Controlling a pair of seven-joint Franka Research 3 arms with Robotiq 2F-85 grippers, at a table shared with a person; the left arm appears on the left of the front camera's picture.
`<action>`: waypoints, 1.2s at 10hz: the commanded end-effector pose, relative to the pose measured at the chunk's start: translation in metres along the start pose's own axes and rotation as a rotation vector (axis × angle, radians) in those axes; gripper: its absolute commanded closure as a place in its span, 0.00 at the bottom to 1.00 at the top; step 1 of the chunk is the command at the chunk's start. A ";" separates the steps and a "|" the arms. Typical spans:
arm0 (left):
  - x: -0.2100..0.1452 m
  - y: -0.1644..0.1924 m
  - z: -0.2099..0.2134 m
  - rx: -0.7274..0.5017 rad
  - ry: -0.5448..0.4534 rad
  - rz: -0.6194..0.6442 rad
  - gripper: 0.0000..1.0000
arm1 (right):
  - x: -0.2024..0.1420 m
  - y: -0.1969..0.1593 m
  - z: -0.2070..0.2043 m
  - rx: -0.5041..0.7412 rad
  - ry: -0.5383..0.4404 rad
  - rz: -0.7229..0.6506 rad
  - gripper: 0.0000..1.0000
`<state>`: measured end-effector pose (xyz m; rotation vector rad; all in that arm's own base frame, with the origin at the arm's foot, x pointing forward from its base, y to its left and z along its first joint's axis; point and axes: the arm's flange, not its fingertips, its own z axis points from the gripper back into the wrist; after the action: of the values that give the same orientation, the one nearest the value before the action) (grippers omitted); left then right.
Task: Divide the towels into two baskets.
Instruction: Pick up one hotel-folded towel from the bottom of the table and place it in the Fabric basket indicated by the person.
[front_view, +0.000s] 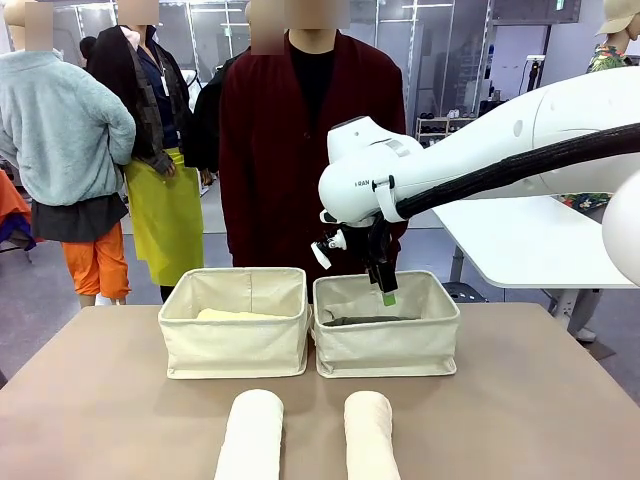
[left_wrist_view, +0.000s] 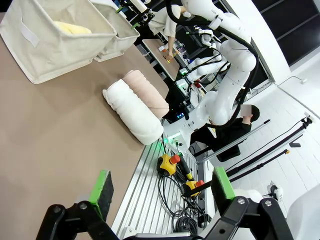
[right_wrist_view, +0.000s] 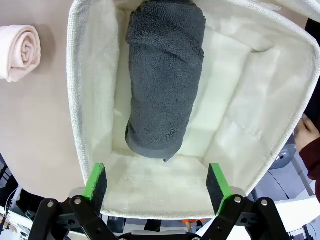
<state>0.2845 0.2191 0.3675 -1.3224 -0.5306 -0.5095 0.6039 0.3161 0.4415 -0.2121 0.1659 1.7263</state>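
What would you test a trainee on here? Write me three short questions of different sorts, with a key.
1. True or false: the dark grey towel lies inside the right basket.
2. How many rolls lie on the table outside both baskets? A) one B) two C) three
3. Fill in the gap: the right gripper hangs over the right basket with its jaws ____ and nothing between them.

Key: 1 true. 2 B: the white towel and the cream-pink towel. 3 open.
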 end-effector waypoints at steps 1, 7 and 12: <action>-0.003 -0.006 0.000 -0.002 0.005 0.003 0.00 | -0.016 0.028 0.012 -0.053 -0.034 -0.005 0.00; -0.003 -0.006 0.000 -0.002 0.005 0.003 0.00 | -0.141 0.174 0.036 -0.075 -0.428 -0.204 0.00; -0.003 -0.006 0.000 -0.002 0.005 0.003 0.00 | -0.316 0.279 -0.019 0.171 -1.010 -0.550 0.00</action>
<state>0.2847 0.2186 0.3674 -1.3229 -0.5290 -0.5106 0.3846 -0.0105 0.4921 0.5699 -0.3882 1.1870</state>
